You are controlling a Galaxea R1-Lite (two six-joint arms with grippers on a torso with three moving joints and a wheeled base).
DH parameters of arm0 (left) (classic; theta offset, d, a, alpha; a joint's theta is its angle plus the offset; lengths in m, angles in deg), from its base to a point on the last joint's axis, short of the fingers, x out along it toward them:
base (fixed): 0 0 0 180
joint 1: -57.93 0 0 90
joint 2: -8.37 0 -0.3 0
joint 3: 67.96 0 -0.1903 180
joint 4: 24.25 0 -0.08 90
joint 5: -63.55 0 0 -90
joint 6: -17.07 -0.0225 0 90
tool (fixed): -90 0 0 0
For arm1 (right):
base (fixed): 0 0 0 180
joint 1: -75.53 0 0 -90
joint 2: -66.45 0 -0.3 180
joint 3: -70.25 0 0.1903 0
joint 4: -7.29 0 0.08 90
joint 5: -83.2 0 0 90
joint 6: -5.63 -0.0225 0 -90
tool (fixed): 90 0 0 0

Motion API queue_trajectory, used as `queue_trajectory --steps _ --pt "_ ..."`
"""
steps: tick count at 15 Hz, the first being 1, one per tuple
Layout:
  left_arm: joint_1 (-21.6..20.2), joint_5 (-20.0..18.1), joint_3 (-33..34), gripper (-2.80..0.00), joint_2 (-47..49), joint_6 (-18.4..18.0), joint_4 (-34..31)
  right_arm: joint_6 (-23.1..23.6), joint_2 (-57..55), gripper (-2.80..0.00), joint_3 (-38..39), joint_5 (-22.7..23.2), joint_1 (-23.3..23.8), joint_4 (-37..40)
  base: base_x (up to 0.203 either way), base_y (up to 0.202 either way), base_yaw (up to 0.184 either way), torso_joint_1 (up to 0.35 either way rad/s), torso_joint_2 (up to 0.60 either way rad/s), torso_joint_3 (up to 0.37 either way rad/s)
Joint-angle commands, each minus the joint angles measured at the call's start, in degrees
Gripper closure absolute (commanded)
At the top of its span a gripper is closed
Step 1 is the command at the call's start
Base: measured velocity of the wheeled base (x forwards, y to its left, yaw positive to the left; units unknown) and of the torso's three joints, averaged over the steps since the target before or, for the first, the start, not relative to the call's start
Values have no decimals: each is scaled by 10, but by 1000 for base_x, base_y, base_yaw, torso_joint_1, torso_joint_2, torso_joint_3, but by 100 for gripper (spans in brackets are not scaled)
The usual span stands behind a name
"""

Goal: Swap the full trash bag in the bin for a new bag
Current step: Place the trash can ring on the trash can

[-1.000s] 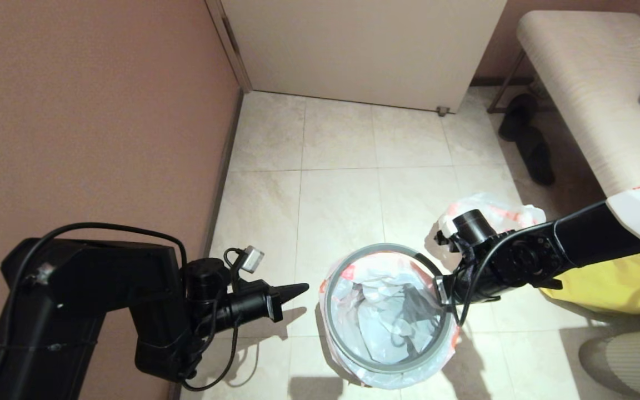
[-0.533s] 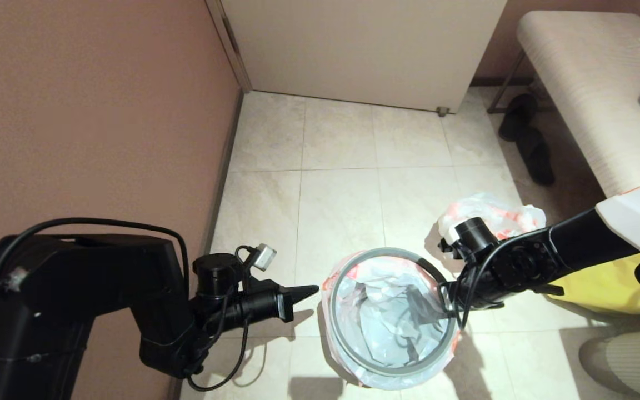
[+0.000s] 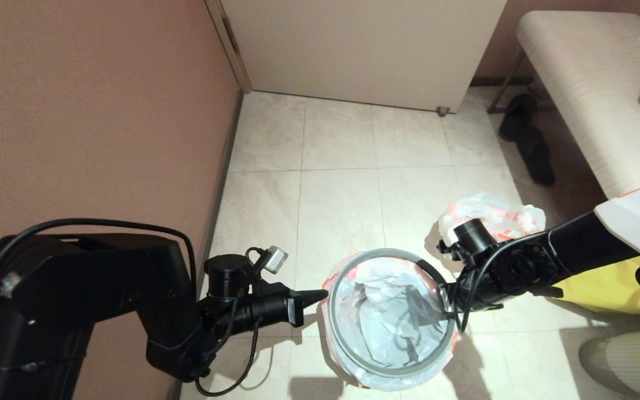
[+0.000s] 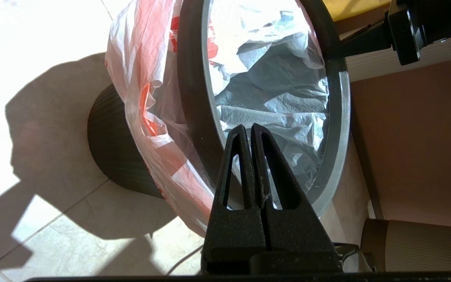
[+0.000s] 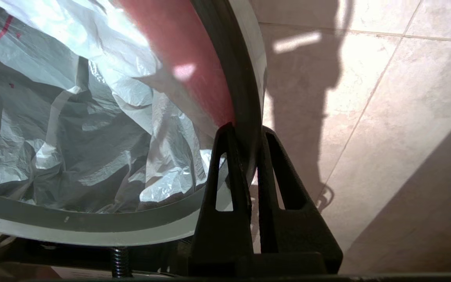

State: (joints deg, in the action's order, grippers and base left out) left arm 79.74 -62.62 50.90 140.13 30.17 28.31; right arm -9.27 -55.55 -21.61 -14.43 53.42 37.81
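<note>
The bin (image 4: pixel 108 156) stands on the tiled floor, lined with the new bag (image 3: pixel 381 322), whose orange-printed mouth folds out over the edge (image 4: pixel 147 90). The grey hoop rim (image 3: pixel 378 254) lies over the bag's mouth. My right gripper (image 3: pixel 444 301) is shut on the hoop's right side; the hoop (image 5: pixel 245 78) runs between its fingers (image 5: pixel 245 131). My left gripper (image 3: pixel 320 294) is shut and empty, its tips at the hoop's left edge (image 4: pixel 248 127). The full trash bag (image 3: pixel 492 214) lies bunched on the floor behind my right arm.
A brown wall runs close along the left. A yellow fabric bag (image 3: pixel 609 283) sits to the right of the bin. A padded bench (image 3: pixel 592 83) with small items stands at the back right, dark slippers (image 3: pixel 525 139) beside it. A door (image 3: pixel 364 50) closes the back.
My left arm has moved right, bringing its shut tips up to the hoop's left edge. The right arm and the hoop have dropped slightly.
</note>
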Motion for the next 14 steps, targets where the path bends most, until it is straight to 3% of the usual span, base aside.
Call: queue_trajectory --steps 1,6,12,14 --pt "2 -2 1 0 0 1 5 -1 20 0 12 -8 -11 1 0 0 0 0 0 0" --pt "0 -1 -2 0 7 -1 5 -5 70 0 38 -11 -31 -8 0 0 0 0 0 0" --pt "9 0 -4 0 10 0 1 -9 32 0 39 -12 -32 -43 0 0 0 0 0 0" --pt "16 29 -9 0 18 -2 2 -9 30 0 38 -12 -28 -43 0 0 0 0 0 0"
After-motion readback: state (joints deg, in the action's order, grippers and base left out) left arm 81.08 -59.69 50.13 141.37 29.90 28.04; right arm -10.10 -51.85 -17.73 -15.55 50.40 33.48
